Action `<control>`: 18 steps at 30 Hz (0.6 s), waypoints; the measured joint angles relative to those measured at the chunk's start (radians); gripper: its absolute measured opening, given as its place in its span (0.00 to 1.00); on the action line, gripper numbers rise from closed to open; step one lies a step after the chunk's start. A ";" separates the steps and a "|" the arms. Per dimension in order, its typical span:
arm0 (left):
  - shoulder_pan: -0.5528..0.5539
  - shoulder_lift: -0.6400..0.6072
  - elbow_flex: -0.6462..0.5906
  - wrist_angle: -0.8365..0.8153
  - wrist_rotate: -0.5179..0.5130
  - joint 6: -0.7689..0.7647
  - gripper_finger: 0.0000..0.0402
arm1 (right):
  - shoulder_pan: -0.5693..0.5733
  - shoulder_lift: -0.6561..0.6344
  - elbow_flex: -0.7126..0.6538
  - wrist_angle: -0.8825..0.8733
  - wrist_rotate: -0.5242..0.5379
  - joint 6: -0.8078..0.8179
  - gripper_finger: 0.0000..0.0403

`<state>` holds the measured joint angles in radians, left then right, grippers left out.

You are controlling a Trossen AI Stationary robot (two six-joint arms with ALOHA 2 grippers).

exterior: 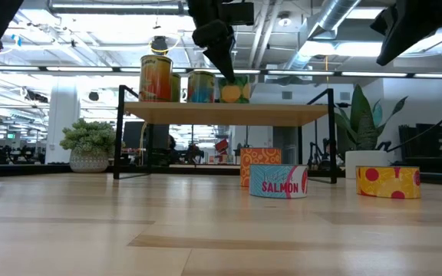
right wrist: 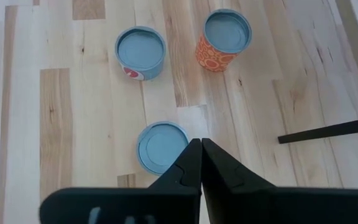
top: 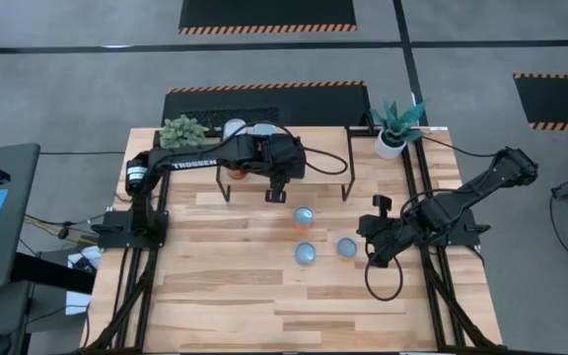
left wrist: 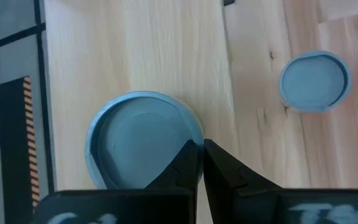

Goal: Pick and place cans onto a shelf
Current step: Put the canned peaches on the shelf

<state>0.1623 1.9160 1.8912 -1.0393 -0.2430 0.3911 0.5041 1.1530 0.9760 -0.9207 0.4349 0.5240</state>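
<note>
Over the light-wood shelf board on thin black legs (top: 314, 168), left gripper (top: 276, 189) is hovering w/ fingers pinched together, empty. Three smooth round tins (top: 305, 253) are standing upright on striped wood tabletop (top: 225, 296), axes vertical. Right gripper (top: 371, 258) is hanging near them, fingers closed, empty.

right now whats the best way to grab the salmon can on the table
Grip the salmon can across its round side wall, coming straight down from above. It is low and squat, standing upright with its flat lid up, and the orange can and the yellow can stand clear of it, leaving finger room.
</note>
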 joint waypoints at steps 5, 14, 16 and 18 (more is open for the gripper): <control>0.000 0.001 0.013 0.002 0.019 0.009 0.00 | 0.000 0.000 0.000 -0.003 0.000 0.000 0.07; 0.004 0.000 0.064 -0.015 0.056 0.015 0.00 | 0.000 0.000 0.000 -0.003 0.000 0.000 0.07; 0.009 0.000 0.064 -0.024 0.065 0.015 0.00 | 0.000 0.000 0.000 -0.003 0.000 0.000 0.07; 0.015 0.000 0.064 -0.028 0.079 0.011 0.00 | 0.000 0.000 0.000 -0.003 -0.001 0.000 0.07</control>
<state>0.1770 1.9163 1.9549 -1.0672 -0.1643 0.4018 0.5045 1.1530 0.9760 -0.9237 0.4343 0.5240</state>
